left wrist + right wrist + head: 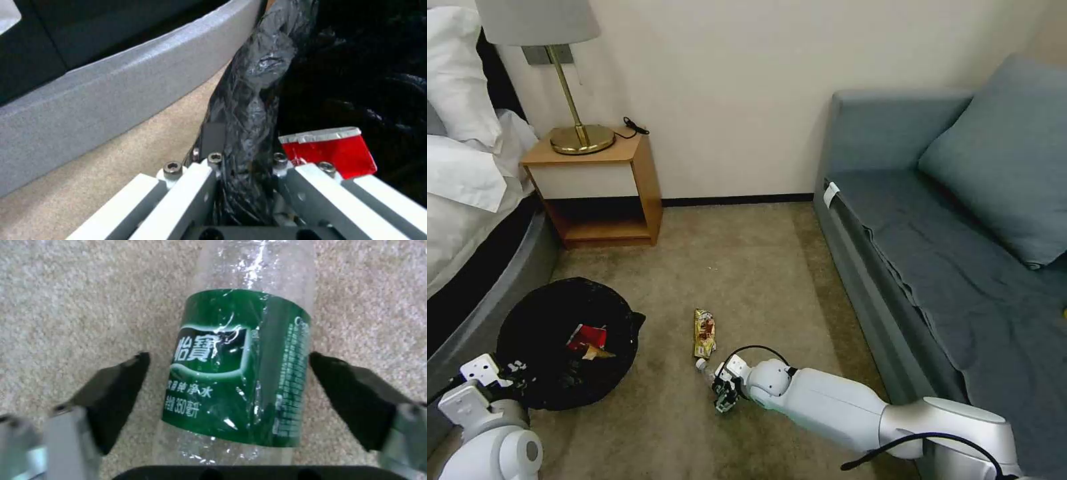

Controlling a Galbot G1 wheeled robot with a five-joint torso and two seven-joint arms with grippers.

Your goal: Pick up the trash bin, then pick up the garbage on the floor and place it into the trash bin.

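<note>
Head view: the trash bin (pixel 564 343) sits on the carpet (pixel 747 267) beside the bed base, holding a red snack packet (pixel 586 337) and brown paper (pixel 597 354). A yellow-red wrapper (pixel 704 333) lies mid-carpet.

Left wrist view: the left gripper (pixel 242 173) is clamped on the bin's bag-covered rim.

Right wrist view: the right gripper (pixel 227 390) is spread wide, straddling the bottle (pixel 240 366) lying on the carpet.
</note>
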